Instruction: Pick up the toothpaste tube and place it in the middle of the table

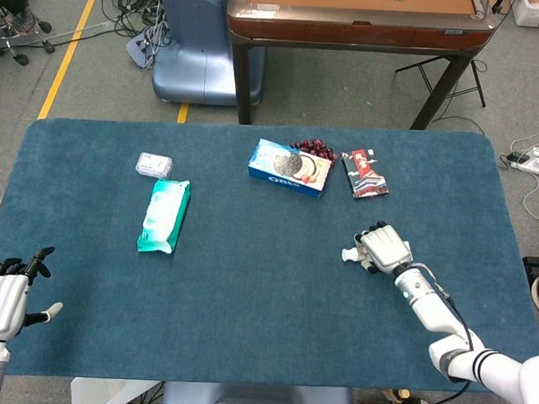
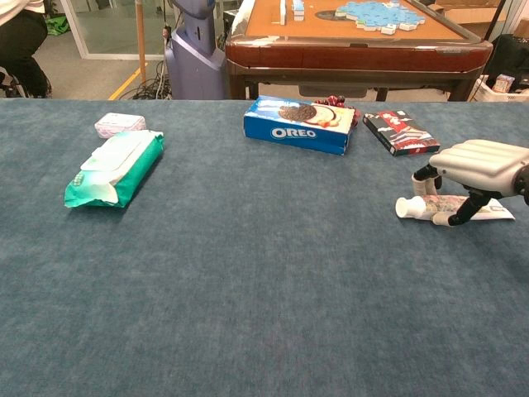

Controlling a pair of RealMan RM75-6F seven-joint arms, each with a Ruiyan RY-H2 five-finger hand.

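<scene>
The toothpaste tube (image 2: 418,207) lies at the right side of the blue table (image 1: 248,290), its white cap (image 1: 348,255) pointing left. My right hand (image 2: 479,162) sits over it, fingers curled down behind the tube and thumb against its front, gripping it. In the head view the right hand (image 1: 386,247) hides most of the tube. My left hand (image 1: 1,302) hovers by the front left corner, holding nothing, fingers apart. The chest view does not show the left hand.
An Oreo box (image 1: 289,167) and a red-black packet (image 1: 365,173) lie at the back, red items (image 1: 313,148) behind the box. A green wipes pack (image 1: 164,215) and small white pack (image 1: 153,165) lie back left. A wooden table (image 1: 358,18) stands beyond.
</scene>
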